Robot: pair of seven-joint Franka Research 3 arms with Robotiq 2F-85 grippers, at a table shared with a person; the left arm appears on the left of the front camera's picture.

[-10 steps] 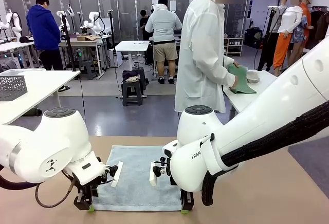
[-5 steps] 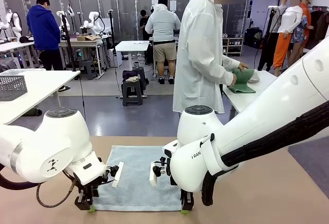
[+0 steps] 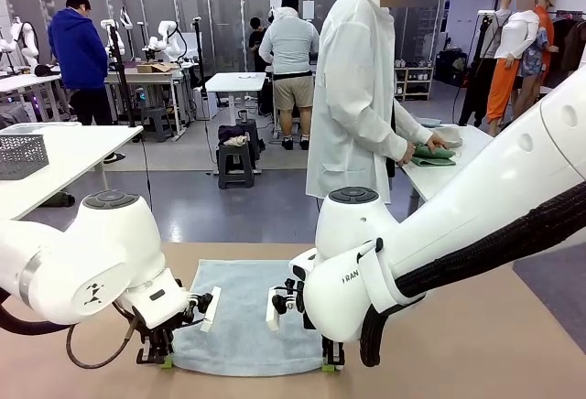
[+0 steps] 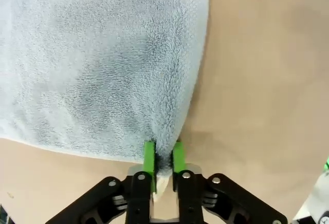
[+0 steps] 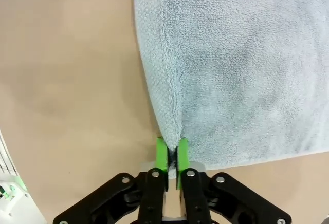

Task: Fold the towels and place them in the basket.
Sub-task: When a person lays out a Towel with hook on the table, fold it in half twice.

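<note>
A pale blue-grey towel [image 3: 245,315] lies flat on the brown table between my arms. My left gripper [image 3: 162,359] is shut on its near left corner; in the left wrist view the gripper [image 4: 163,158] pinches the terry edge [image 4: 169,126] between its green pads. My right gripper [image 3: 331,363] is shut on the near right corner, where the gripper [image 5: 172,155] nips the towel [image 5: 231,70] into a raised ridge. A person in a white coat presses a folded mint green towel [image 3: 433,155] on a side table. The basket is on the white table at far left.
Bare brown table [image 3: 485,344] spreads to the right of the towel and beyond its far edge. A pale grey mesh bin [image 3: 20,155] stands on a white table at far left. Other people and tables are farther back.
Both grippers have closed onto the towel's near corners. The person has folded the green towel down flat on the side table.
</note>
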